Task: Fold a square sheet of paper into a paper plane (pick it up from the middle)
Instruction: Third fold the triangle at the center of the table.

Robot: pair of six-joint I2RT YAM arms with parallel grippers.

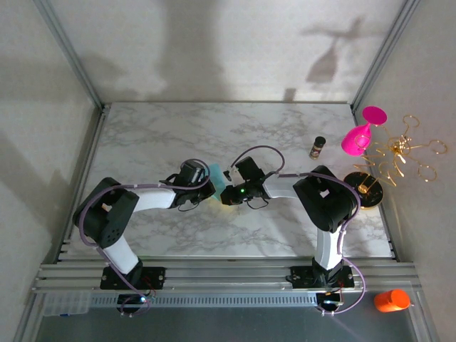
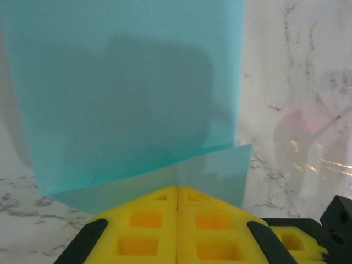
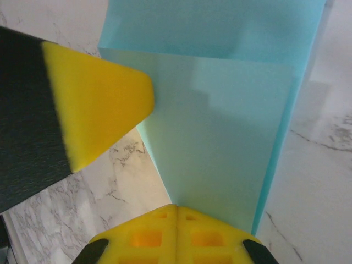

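The square sheet of paper is teal-blue and is held up off the marble table at its middle, between the two arms. It is folded into layers: a darker panel rises behind a paler flap. My left gripper is shut on the sheet's lower edge, its yellow pads pressed together. My right gripper is also shut on the sheet, at a bottom corner. The left gripper's yellow finger shows beside the paper in the right wrist view. The two grippers nearly touch. The paper plane is this sheet, only partly folded.
A pink goblet leans at the table's right edge, next to a small dark bottle. A gold wire stand on a black base stands past the right arm. An orange object lies below the front rail.
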